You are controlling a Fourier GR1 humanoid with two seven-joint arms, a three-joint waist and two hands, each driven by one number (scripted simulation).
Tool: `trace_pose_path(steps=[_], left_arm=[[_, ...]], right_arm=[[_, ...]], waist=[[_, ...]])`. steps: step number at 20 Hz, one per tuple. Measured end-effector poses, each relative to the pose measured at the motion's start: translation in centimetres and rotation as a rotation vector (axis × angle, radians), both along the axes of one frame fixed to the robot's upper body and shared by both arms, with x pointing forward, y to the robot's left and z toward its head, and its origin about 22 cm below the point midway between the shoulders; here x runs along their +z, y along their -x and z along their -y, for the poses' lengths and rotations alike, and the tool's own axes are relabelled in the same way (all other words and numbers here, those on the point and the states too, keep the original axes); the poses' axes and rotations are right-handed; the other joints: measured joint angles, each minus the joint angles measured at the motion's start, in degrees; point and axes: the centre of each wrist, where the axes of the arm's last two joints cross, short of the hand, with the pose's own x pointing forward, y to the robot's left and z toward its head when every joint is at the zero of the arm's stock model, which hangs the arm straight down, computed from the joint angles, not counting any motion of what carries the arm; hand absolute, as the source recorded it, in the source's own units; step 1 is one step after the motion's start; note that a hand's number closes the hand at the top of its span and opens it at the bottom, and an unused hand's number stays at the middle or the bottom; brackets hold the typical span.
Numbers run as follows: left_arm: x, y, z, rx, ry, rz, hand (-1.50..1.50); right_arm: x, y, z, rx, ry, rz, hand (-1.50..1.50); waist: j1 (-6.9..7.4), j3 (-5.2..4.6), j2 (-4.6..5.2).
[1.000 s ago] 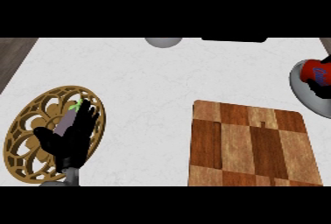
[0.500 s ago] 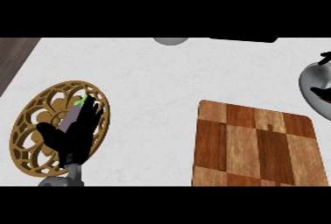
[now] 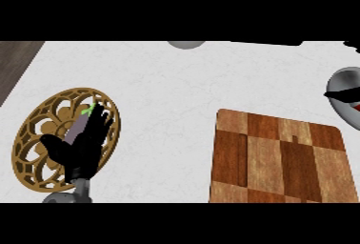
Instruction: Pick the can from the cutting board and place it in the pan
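— How many boards on the counter?
— One wooden cutting board [image 3: 277, 159].
— Trivets?
— One round golden openwork trivet [image 3: 53, 128].
— Hands?
— Two black hands [image 3: 83, 143], one over the trivet, the other partly in view at the right edge.
— Anything else?
— One grey rounded object [image 3: 186, 44] at the top edge and one grey pan [image 3: 343, 85] at the right edge, partly cut off.

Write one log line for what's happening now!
left hand: open, over round golden lattice trivet | checkered wooden cutting board: bare | right hand: partly visible at right edge
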Motion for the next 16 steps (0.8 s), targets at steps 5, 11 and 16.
trace_pose_path(steps=[5,11,16], left_arm=[[-0.1,0.3,-0.2,0.013,0.002,-0.006,0.0],[-0.2,0.7,-0.5,0.03,-0.003,-0.01,0.0],[-0.3,0.9,-0.7,0.044,-0.001,-0.016,0.0]], right_arm=[[0.9,0.2,1.3,0.059,-0.277,0.043,-1.5],[1.9,2.4,4.9,0.134,-0.547,0.035,-1.5],[2.4,4.6,7.5,0.163,-0.667,-0.005,-1.5]], waist=[[-0.82,0.02,-0.15],[-1.94,0.03,-0.34],[-2.73,0.04,-0.56]])
